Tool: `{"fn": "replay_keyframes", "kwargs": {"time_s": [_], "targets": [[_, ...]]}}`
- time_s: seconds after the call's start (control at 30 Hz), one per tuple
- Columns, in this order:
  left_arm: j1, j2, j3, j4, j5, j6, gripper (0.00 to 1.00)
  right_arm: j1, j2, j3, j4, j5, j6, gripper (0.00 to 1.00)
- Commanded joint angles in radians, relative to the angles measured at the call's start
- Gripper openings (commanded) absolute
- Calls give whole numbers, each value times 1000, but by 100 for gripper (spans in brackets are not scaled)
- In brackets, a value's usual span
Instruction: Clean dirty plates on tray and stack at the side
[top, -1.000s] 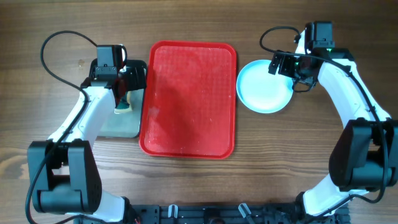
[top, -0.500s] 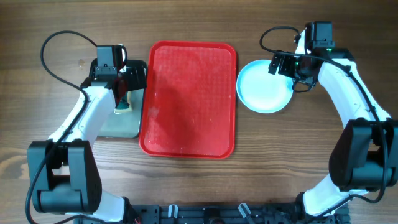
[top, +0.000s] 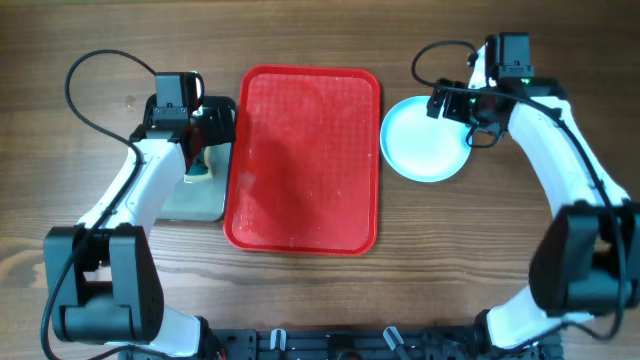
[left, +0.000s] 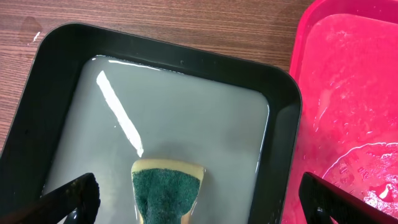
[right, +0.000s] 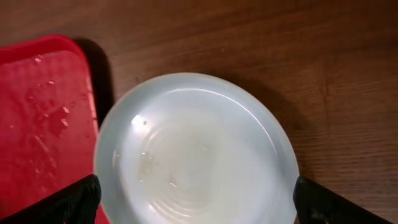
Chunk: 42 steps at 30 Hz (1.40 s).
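The red tray (top: 300, 160) lies in the middle of the table, wet and with no plates on it; its edge also shows in the left wrist view (left: 354, 93) and the right wrist view (right: 43, 118). A pale aqua plate (top: 425, 140) sits on the wood right of the tray. It looks clean and wet in the right wrist view (right: 193, 155); I cannot tell whether other plates lie beneath it. My right gripper (top: 455, 105) (right: 199, 205) hangs open above the plate. My left gripper (top: 198, 150) (left: 199, 208) is open above a green-and-yellow sponge (left: 166, 186), apart from it.
A dark grey metal tray (top: 190, 205) holding cloudy water (left: 174, 118) sits left of the red tray, touching it. The sponge lies in that water. Bare wooden table surrounds everything.
My right gripper has shifted slightly left and back over the plate. The left arm, the plate and the tray have not moved.
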Motion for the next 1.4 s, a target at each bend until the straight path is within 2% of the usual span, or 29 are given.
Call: {"fn": "replay_keyframes", "kwargs": {"time_s": [0.0,0.13,0.27,0.5,0.67,0.73,0.83,1.03,1.37], "targets": [[8,-20,1,0,13,-10,100,28,-199,4,5,-16,2,100],[8,-20,1,0,12,-10,100,83,-372,4,6,-8,1,100],[8,-20,1,0,13,-10,100,123,-528,-8,16,214,-4,100],[8,-20,1,0,13,-10,100,137,-787,-139,72,251,-12,100],[8,-20,1,0,12,-10,100,135,-1047,-478,618,190,-5,100],[8,-20,1,0,13,-10,100,134,-1142,-603,790,186,-6,99],[8,-20,1,0,12,-10,100,124,-1279,-766,948,186,-49,100],[8,-20,1,0,13,-10,100,78,-1480,-992,948,133,-112,100],[8,-20,1,0,13,-10,100,63,-1656,-1231,948,106,-110,100]]}}
